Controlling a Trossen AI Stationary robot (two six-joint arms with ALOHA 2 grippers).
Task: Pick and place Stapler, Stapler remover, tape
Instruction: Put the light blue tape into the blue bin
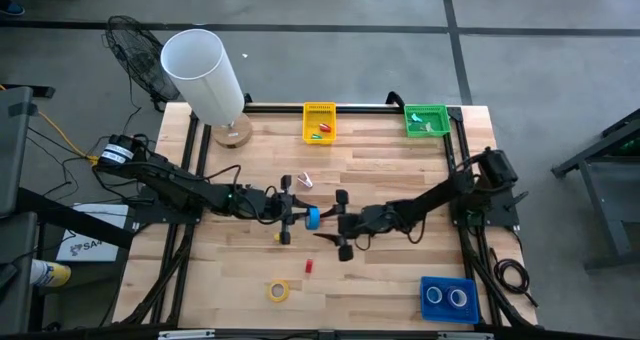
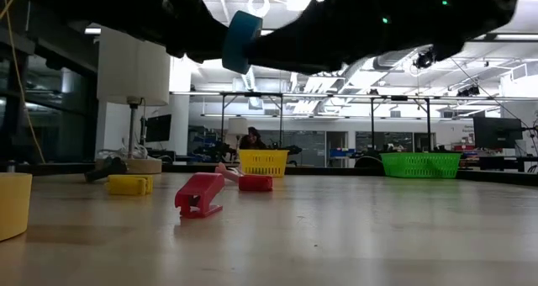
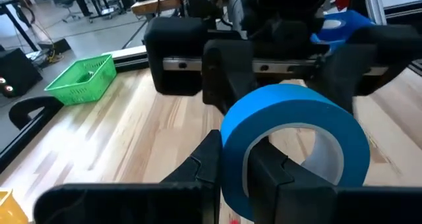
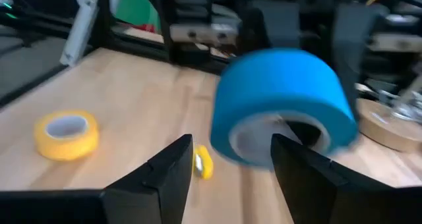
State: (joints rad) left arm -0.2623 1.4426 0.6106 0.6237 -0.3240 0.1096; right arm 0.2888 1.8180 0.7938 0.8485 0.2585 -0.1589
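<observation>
The blue tape roll (image 1: 313,217) hangs above the middle of the counter (image 1: 400,170), between the two arms. The left gripper (image 1: 290,211) has its jaws pinched through the roll's wall, one inside the core. The right gripper (image 1: 340,223) faces it with jaws spread wide, one finger seemingly inside the core, though blur makes contact uncertain. If the left lets go before the right closes, the roll could drop and roll away from the blue bin (image 1: 447,298).
</observation>
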